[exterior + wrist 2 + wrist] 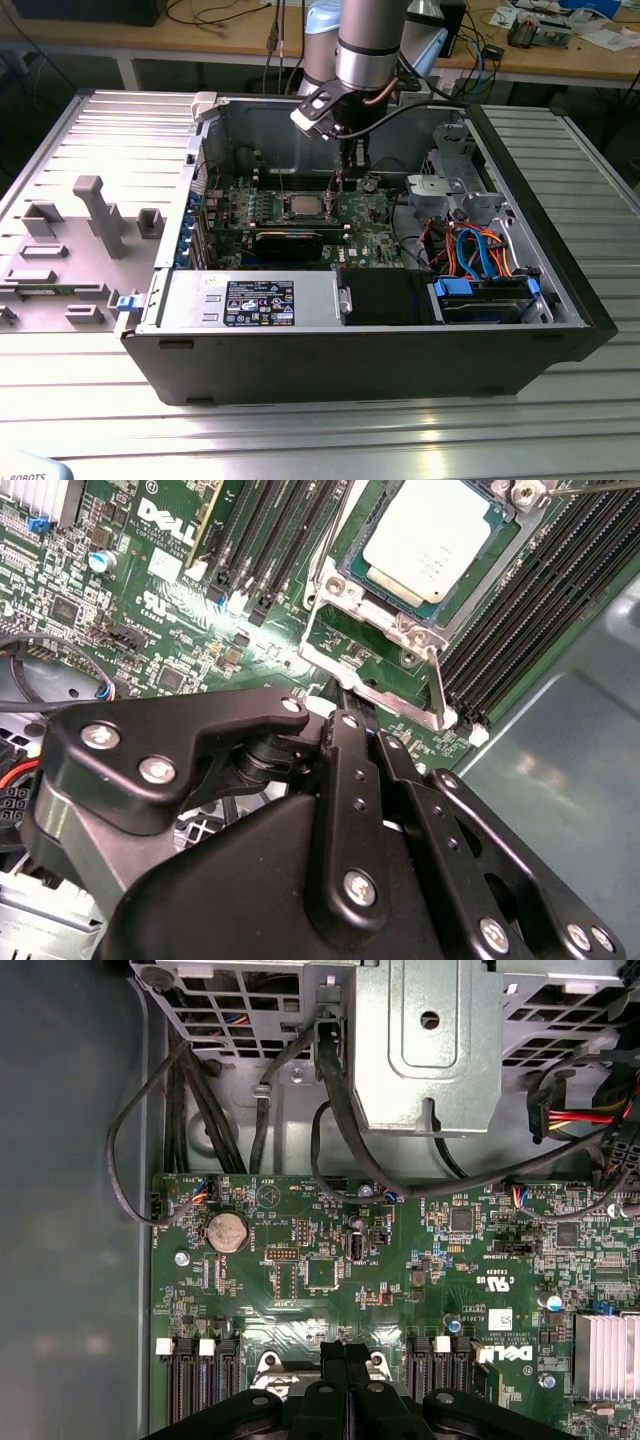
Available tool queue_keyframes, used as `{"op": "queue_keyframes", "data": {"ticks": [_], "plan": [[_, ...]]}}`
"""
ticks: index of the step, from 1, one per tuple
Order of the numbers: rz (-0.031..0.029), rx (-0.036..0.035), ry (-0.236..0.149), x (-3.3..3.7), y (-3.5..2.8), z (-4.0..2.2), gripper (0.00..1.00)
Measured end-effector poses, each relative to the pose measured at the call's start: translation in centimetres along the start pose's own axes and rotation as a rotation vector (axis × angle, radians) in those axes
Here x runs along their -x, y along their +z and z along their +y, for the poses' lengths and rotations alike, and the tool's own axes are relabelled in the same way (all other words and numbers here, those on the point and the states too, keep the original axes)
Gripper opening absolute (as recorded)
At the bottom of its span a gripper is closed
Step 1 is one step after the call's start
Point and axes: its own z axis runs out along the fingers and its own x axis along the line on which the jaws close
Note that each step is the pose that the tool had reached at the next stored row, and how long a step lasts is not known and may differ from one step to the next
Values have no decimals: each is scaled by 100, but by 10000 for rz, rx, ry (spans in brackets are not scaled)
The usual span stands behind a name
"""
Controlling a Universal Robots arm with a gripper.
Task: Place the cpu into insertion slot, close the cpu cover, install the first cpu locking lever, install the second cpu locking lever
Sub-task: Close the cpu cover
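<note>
**A:** The black two-finger gripper [338,692] is down at the cpu cover [400,702], the thin silver metal frame plate, which seems to stand open, off the chip. Closing it is the step, I'd guess. How to do that well?

**B:** Push evenly on its rim, so it swings flat over the cpu [430,538], the silvery-grey square seated beyond in the insertion slot [335,580], the silver-rimmed socket on the green circuit board [150,630]. No scraping.

**A:** And the fingers?

**B:** Drawn together with nothing between them. The tips seem to touch the plate's edge.
</note>
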Motion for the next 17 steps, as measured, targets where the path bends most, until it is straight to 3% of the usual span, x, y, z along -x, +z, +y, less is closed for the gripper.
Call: {"op": "queue_keyframes", "data": {"ticks": [17], "plan": [[0,0,1,-1,-1,-75,11]]}}
